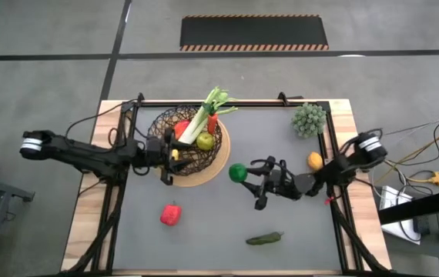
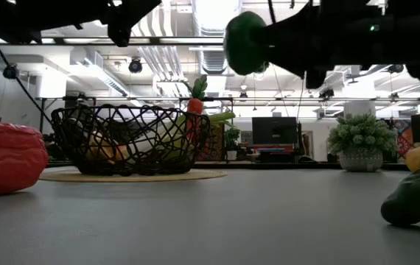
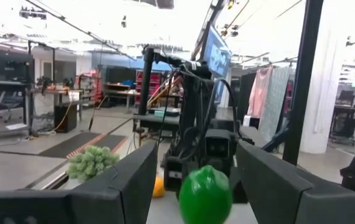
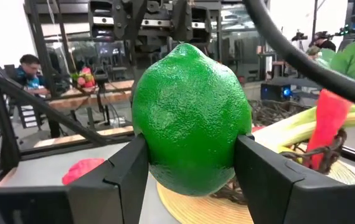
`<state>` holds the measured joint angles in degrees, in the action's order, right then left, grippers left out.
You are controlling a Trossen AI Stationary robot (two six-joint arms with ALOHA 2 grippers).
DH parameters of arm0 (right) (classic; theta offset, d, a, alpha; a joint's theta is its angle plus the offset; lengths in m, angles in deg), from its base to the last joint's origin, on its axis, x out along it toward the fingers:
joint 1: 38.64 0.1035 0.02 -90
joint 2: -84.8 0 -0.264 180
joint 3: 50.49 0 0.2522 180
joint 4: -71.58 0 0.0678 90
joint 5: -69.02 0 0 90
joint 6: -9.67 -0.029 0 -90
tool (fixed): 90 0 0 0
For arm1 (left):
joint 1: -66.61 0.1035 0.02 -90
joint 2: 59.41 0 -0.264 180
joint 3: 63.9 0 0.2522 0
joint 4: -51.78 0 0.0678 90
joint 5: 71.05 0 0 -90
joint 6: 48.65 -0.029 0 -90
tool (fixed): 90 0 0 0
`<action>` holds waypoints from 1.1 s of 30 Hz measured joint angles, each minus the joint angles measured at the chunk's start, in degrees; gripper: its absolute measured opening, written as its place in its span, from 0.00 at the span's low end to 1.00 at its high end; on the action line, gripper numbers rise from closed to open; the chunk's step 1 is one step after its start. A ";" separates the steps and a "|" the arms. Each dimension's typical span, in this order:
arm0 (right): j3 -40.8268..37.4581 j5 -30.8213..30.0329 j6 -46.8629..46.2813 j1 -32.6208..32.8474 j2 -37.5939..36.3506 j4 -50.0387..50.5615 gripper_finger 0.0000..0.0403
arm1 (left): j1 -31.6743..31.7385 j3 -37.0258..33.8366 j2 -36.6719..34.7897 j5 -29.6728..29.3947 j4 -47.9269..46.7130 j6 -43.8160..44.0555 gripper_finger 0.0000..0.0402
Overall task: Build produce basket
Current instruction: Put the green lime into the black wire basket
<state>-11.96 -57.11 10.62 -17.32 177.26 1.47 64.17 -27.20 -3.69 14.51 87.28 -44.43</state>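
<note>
The lime [image 4: 191,118] is sitting clamped between the right gripper [image 1: 244,178] fingers, raised off the table [image 1: 204,238] just beside the basket [image 1: 187,145]. Leftward, the left gripper [image 1: 165,154] is high above the basket, fingers parted and holding nothing. A red pepper [image 1: 171,214] and cucumber [image 1: 264,239] are lying loose on the table.

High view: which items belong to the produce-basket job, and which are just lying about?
Job:
round dark wire basket holding leek, carrot, apple
green lime in right gripper
red pepper
dark cucumber
yellow lemon

Lying about:
spiky grey-green plant
</note>
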 joint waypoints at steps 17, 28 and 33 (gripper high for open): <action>7.79 -0.06 3.10 -2.22 8.31 -3.29 0.49 | -5.40 6.03 15.01 0.40 5.39 -2.94 0.60; 7.75 -0.06 2.03 -2.62 8.05 -2.94 0.49 | -5.84 10.34 22.82 0.30 5.61 -3.66 0.83; 7.75 0.03 2.03 -2.62 8.05 -2.74 0.49 | -5.79 12.63 26.96 -2.80 5.73 -4.70 0.84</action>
<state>-4.21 -57.08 12.66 -19.94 185.31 -1.27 58.38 -14.57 23.27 11.72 93.01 -49.13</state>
